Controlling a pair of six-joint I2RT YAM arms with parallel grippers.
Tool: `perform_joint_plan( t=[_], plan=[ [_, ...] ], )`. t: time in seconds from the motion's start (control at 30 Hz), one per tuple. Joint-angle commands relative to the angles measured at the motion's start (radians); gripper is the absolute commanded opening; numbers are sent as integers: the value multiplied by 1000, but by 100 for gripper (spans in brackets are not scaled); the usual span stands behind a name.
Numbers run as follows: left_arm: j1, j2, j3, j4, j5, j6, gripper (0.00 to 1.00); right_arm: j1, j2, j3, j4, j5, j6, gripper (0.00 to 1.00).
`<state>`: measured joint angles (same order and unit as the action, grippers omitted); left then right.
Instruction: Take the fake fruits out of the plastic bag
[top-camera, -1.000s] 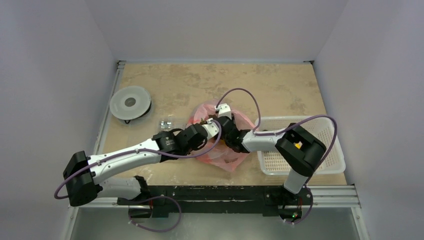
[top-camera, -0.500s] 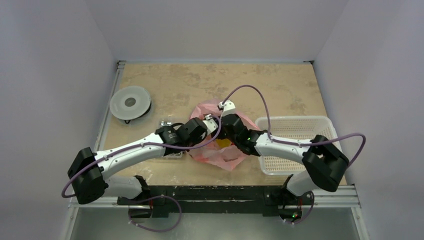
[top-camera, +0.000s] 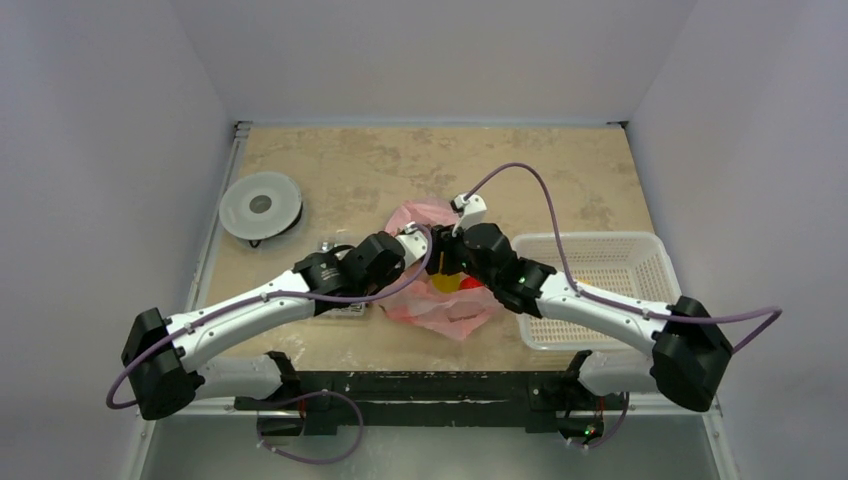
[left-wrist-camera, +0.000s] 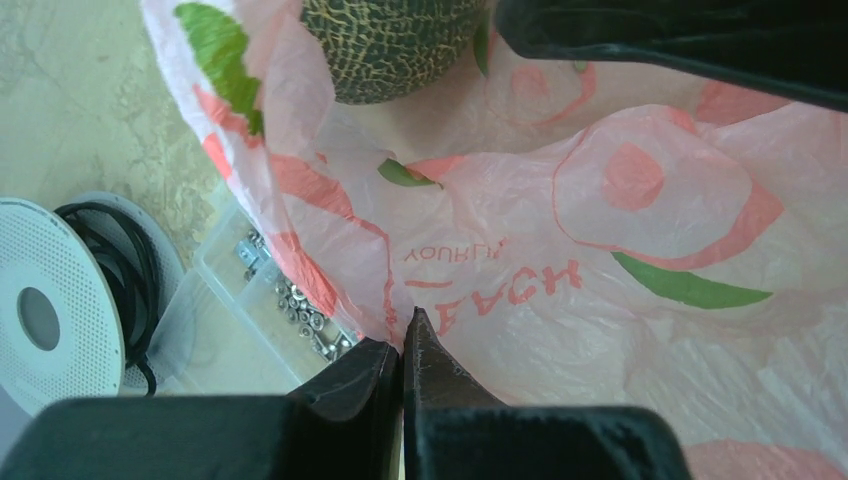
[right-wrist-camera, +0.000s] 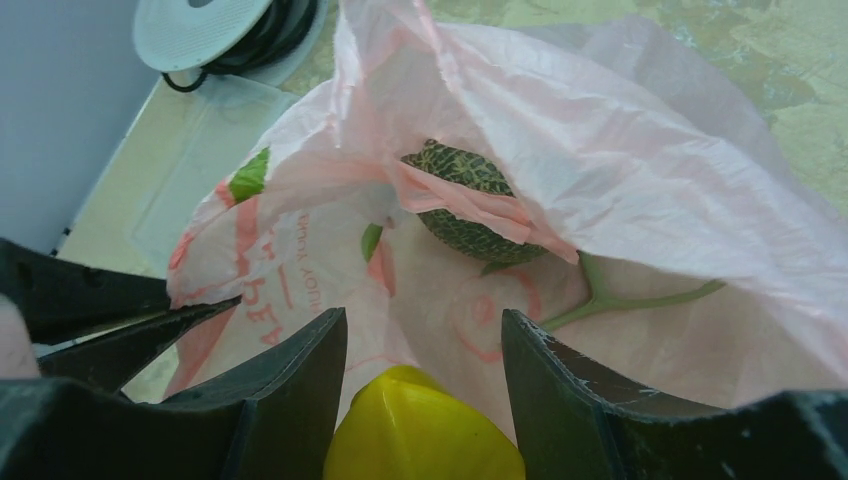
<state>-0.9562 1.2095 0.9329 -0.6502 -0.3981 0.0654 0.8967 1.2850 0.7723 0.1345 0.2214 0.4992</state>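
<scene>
My left gripper (left-wrist-camera: 403, 345) is pinching a fold of the pink plastic bag (left-wrist-camera: 560, 250), fingers pressed together on the film, while my right gripper (right-wrist-camera: 425, 350) is lifting a yellow fruit (right-wrist-camera: 425, 430), held in its jaws, up out of the bag. Deeper inside, a netted green melon (right-wrist-camera: 470, 205) is lying under a pink handle strip (right-wrist-camera: 480, 205), and the whole bag is sitting mid-table between the clear box of metal parts (left-wrist-camera: 270, 290) and the white basket (top-camera: 600, 290).

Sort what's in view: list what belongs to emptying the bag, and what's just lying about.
Job: translucent pink plastic bag; netted dark green melon; glossy yellow fruit; left gripper; right gripper; white perforated basket.
Lying about: clear box of metal parts; white cable spool.
</scene>
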Motion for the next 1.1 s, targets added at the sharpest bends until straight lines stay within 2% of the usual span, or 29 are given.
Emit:
perform_joint_plan(
  t=[0.0, 0.2, 0.33, 0.53, 0.67, 0.87, 1.07],
  plan=[
    [2, -38, 8, 39, -30, 2, 0, 6, -93, 55, -45, -39, 21, 0],
    [2, -26, 15, 25, -39, -1, 0, 1, -175, 198, -191, 44, -36, 0],
    [2, -28, 24, 12, -38, -6, 0, -5, -236, 249, -237, 171, -81, 0],
    [-1, -36, 21, 7, -40, -6, 0, -62, -389, 160, -260, 433, -52, 0],
    [-1, -37, 21, 7, -39, -8, 0, -158, -470, 95, -386, 626, 105, 0],
    [-3, -33, 23, 2, -37, -9, 0, -377, -553, -28, -494, 626, 216, 0],
    [-3, -25, 22, 1, -38, -7, 0, -591, -517, -121, -585, 488, 356, 0]
  ],
)
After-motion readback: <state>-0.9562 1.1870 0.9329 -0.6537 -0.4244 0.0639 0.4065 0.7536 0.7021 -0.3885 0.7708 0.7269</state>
